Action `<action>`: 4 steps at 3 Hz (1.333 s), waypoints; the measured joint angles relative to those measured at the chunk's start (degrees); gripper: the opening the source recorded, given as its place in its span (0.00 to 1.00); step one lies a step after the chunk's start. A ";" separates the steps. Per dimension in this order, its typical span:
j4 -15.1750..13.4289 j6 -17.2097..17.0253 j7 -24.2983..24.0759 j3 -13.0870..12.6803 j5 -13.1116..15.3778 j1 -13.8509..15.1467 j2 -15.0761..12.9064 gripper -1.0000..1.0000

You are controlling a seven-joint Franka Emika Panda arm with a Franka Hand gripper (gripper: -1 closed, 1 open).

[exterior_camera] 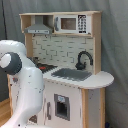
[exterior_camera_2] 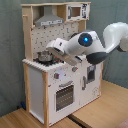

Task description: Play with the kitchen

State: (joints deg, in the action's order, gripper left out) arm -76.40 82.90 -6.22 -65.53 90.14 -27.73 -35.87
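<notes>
Hard to say how far along this is. White-and-pale-wood toy play kitchen (exterior_camera: pixel 65 75) standing tall on the wooden floor (exterior_camera_2: pixel 95 112), nothing obviously opened or moved: oven door (exterior_camera_2: pixel 64 96) shut, small microwave (exterior_camera: pixel 70 23) up top closed. White robot arm (exterior_camera_2: pixel 90 45) stretched over the kitchen's bench, pincer (exterior_camera_2: pixel 49 49) hanging just to the right of a small silver pot (exterior_camera_2: pixel 44 58) sitting on the hob end. Can't tell if the pincer is wide or narrow. Grey sink (exterior_camera: pixel 72 75) and black tap (exterior_camera: pixel 82 59) further along from the pincer, untouched by the look of it. Pretty much everything still left to play with, probably. No readable brand or writing anywhere.
</notes>
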 joint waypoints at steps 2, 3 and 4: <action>-10.90 2.78 2.40 -1.97 2.75 0.09 0.27 1.00; -17.01 3.30 3.16 -2.33 3.21 0.59 0.95 1.00; -22.86 4.29 3.20 -2.38 3.65 1.38 1.71 1.00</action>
State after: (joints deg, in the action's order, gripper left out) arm -99.26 87.19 -3.01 -67.91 93.79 -26.35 -34.17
